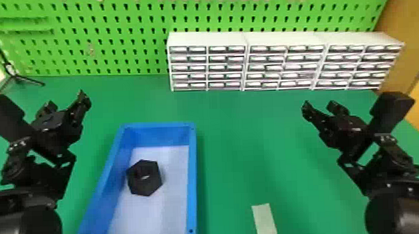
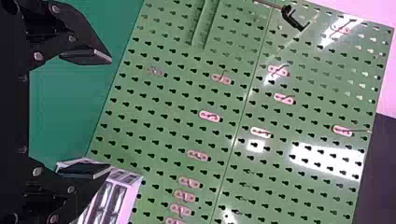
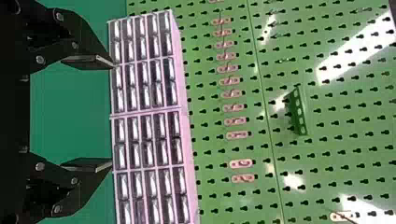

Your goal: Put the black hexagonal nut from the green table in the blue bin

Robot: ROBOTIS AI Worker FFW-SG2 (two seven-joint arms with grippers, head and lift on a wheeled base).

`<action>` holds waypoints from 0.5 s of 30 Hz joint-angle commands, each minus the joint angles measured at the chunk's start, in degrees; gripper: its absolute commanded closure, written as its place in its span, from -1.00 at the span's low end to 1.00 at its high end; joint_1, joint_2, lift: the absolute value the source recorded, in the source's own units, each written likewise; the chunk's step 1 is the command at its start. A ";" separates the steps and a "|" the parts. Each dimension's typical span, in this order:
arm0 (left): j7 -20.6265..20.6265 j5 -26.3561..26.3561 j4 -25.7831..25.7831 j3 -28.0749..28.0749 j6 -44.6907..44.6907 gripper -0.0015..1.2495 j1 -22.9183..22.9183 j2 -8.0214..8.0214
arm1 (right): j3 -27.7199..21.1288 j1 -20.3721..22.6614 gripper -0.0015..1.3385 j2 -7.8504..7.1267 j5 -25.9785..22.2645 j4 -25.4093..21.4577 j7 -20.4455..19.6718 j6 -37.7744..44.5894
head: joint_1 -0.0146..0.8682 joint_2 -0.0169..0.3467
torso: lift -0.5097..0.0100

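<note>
left end effector (image 1: pixel 65 101): raised over the left side of the desk (image 1: pixel 236 140), just outside the bin's far left corner; spread wide, fingers (image 2: pixel 86 57) well apart with nothing between them.
right end effector (image 1: pixel 319 105): raised over the right side of the desk, well apart from the bin; also spread, fingers (image 3: pixel 88 60) apart and empty.
nut (image 1: pixel 149 184): black, six-sided, inside the blue bin (image 1: pixel 191 178); it sits on the pale floor of the bin with its hole facing up, nearer the left wall than the right. whether it touches that wall, i cannot tell.
bin: long, blue-walled, on the desk between the two end effectors, closer to the left one; its near end runs to the bottom edge of the head view.
pale strip (image 1: pixel 265 222): on the desk, to the right of the bin, near the front.
desk: green top, reaching back to the drawers and the board.
drawers (image 1: pixel 207 67): white cabinets in a row along the back of the desk, from the middle to the right.
board (image 1: pixel 115 15): green, full of holes, standing upright behind the desk, with small hooks on it.
stand (image 1: pixel 16 77): thin and black, on splayed legs at the back left corner.
</note>
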 commanded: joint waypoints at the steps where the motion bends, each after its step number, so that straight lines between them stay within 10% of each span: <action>1: 0.00 -0.02 0.00 -0.14 0.00 -0.30 0.08 -0.04 | 0.00 0.04 -0.22 -0.06 -0.12 0.00 0.00 0.00 | 0.60 -0.86 | 0.59; 15: 0.00 0.07 -0.09 -0.31 0.00 -0.30 0.25 0.05 | -0.44 0.31 -0.22 -0.06 0.32 0.00 0.00 0.09 | 0.60 -0.86 | 0.59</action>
